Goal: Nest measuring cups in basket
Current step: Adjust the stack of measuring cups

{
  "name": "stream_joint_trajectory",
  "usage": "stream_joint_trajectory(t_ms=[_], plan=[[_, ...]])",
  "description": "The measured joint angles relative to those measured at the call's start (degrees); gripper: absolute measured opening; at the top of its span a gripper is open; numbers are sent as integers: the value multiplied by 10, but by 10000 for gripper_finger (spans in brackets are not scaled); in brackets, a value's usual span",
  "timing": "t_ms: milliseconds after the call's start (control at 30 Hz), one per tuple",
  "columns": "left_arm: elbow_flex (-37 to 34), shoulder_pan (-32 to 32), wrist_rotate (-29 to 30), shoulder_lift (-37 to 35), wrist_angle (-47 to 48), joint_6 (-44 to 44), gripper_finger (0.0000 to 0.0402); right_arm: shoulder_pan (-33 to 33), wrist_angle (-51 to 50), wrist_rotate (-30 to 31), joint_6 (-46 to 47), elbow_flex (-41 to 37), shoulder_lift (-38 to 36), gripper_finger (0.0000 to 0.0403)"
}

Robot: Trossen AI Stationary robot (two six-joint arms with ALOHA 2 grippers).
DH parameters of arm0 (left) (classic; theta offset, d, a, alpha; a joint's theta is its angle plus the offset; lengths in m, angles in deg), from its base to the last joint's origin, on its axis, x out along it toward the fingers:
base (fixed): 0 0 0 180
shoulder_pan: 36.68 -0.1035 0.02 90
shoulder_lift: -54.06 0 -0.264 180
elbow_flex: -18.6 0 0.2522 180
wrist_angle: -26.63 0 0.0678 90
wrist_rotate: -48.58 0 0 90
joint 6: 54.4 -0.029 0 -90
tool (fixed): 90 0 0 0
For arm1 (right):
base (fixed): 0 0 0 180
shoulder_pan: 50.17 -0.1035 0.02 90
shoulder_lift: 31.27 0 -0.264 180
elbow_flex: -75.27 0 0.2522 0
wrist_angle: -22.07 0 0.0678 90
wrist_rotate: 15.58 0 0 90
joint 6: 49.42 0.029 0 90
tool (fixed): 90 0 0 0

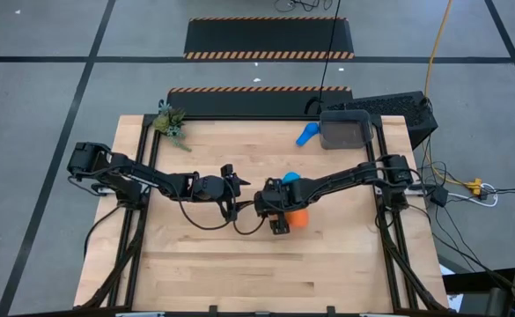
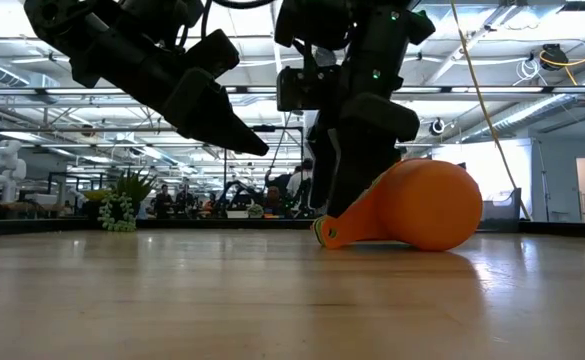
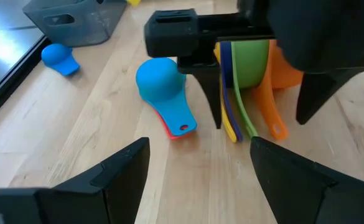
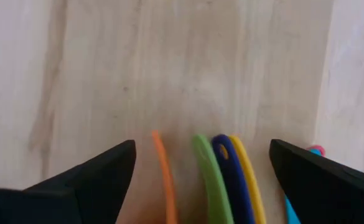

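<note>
Right around the middle of the pale wooden table (image 1: 239,264), both arms have met up. The right gripper (image 1: 275,211) hangs over a bunch of small plastic measuring cups lying on their sides, and its dark fingers (image 3: 210,93) are spread wide, straddling the handles without pinching anything. Between those fingers the right wrist view shows four handles side by side: the orange cup (image 2: 412,208), the green cup (image 3: 250,62), the navy cup (image 4: 228,174) and the yellow cup (image 4: 247,174). The orange one is the biggest and rests on the wood, with its handle touching the table in the low view.

Just at 12 o'clock of that bunch sits the light blue cup (image 3: 160,81), dome up, lying on top of the red cup (image 3: 172,132), of which only a sliver peeks out under the handle.

The left gripper (image 1: 231,185) hovers well above the table at about 9 o'clock from the cups, fingers also wide apart, holding nothing, pointed toward the pile.

Way off at 1 o'clock, near the far edge of the table, sits the small dark grey rectangular plastic basket (image 1: 346,130). The small blue cup (image 1: 306,135) lies by itself just at 9 o'clock of the basket, outside it. A little green plant sprig (image 1: 171,123) sits at the far left corner.
</note>
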Motion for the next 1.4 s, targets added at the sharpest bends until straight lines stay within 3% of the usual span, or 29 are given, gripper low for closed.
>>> stream_joint_trajectory(t_ms=[567, 967, 1400], plan=[[0, 0, 0, 0, 3, -7, 278, 11, -42, -12, 2, 0, 15, 342], [0, 0, 0, 0, 2, -8, 278, 12, -44, -13, -1, 0, 28, 245], [0, 0, 0, 0, 2, -16, 278, 12, -50, -13, -28, 0, 28, 100]])
